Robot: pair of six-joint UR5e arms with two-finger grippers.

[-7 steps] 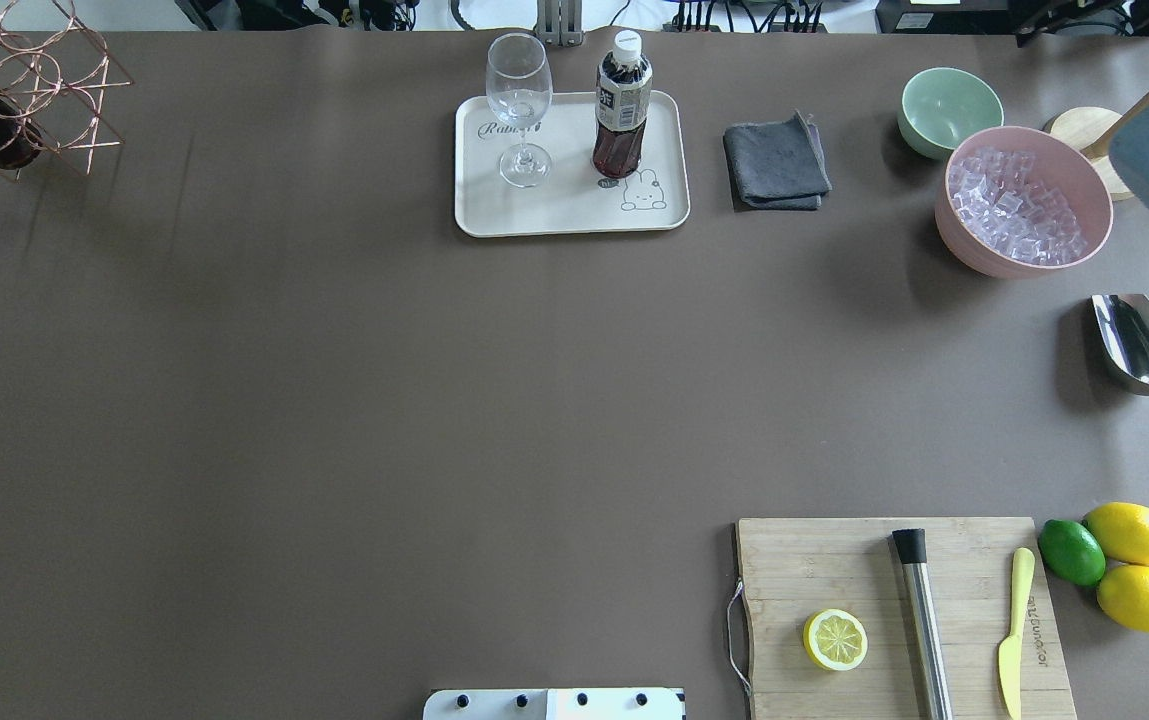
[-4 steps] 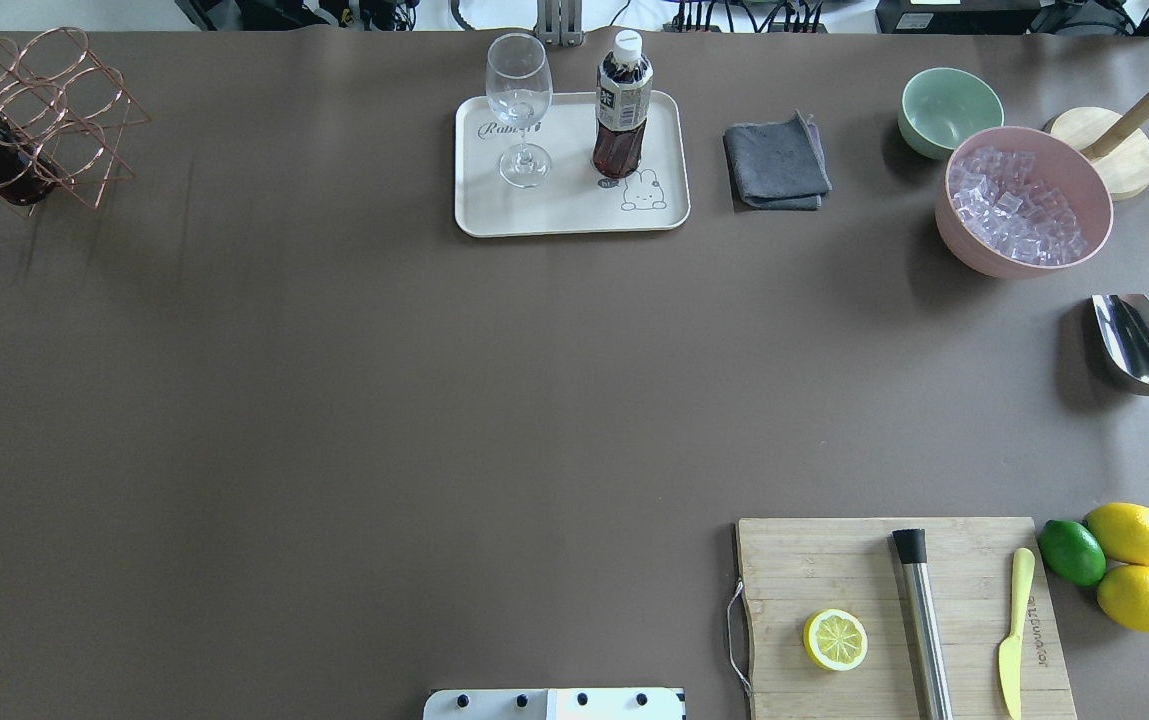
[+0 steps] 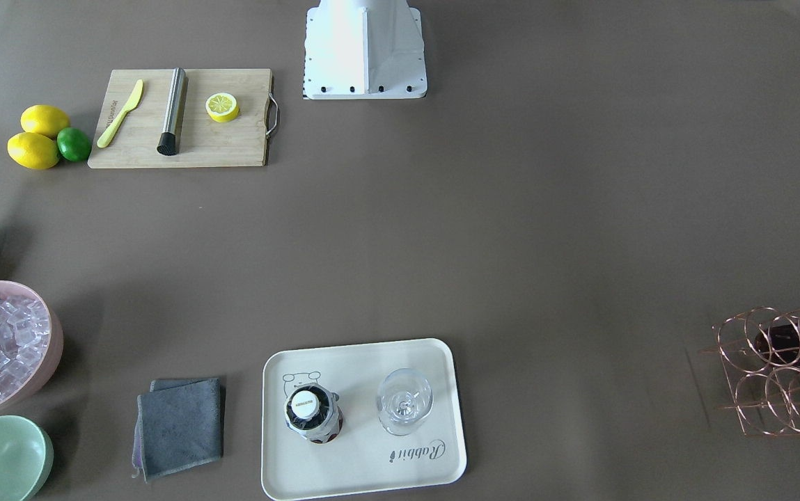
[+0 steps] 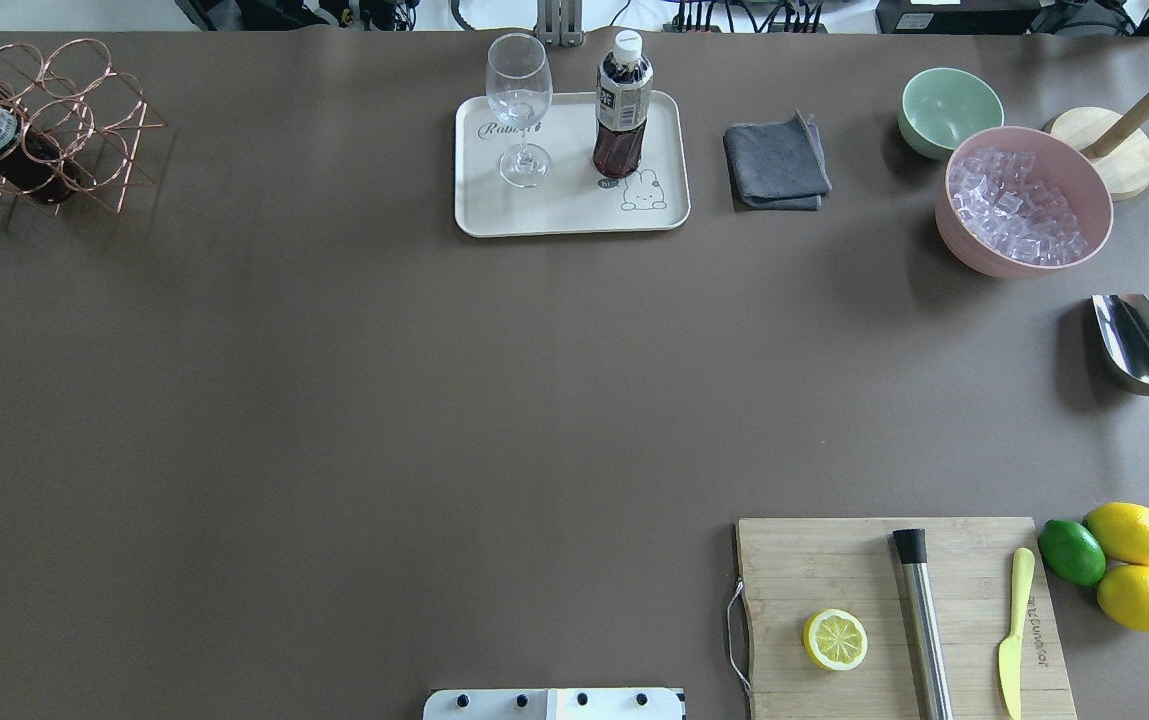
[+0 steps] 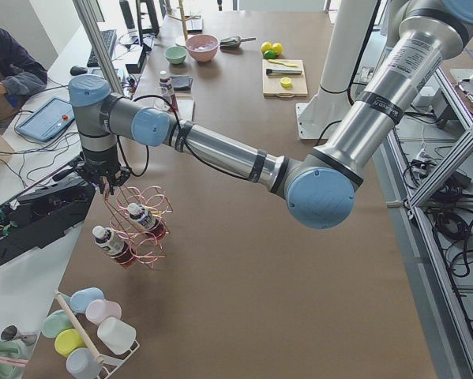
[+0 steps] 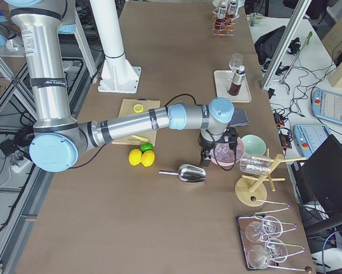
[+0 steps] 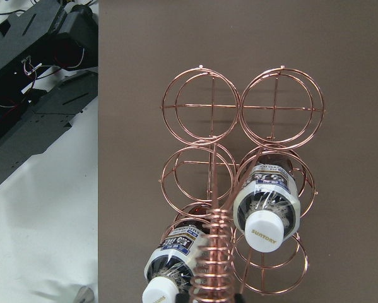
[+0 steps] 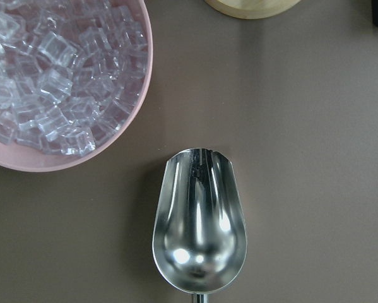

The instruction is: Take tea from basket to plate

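Observation:
One tea bottle [image 4: 622, 110] stands upright on the cream plate [image 4: 574, 215], beside a wine glass [image 4: 519, 100]. It also shows in the front-facing view [image 3: 311, 412]. The copper wire basket [image 4: 64, 140] is at the table's far left end and holds two more tea bottles [image 7: 264, 211] [image 7: 173, 268]. My left gripper [image 5: 106, 180] is over the basket, shut on its coiled handle [image 7: 214, 252]; the basket [image 5: 141, 229] hangs tilted from it. My right gripper [image 6: 208, 157] hovers over the steel scoop [image 8: 199, 227]; it is open.
A grey cloth [image 4: 776, 165], a green bowl [image 4: 949, 108] and a pink bowl of ice [image 4: 964, 255] lie right of the plate. A cutting board [image 4: 794, 570] with a lemon half, muddler and knife is at front right, with whole citrus [image 4: 1129, 560] beside it.
The basket with its two bottles has moved down a little, carried by my left gripper. My right arm has left the overhead view's top right corner.

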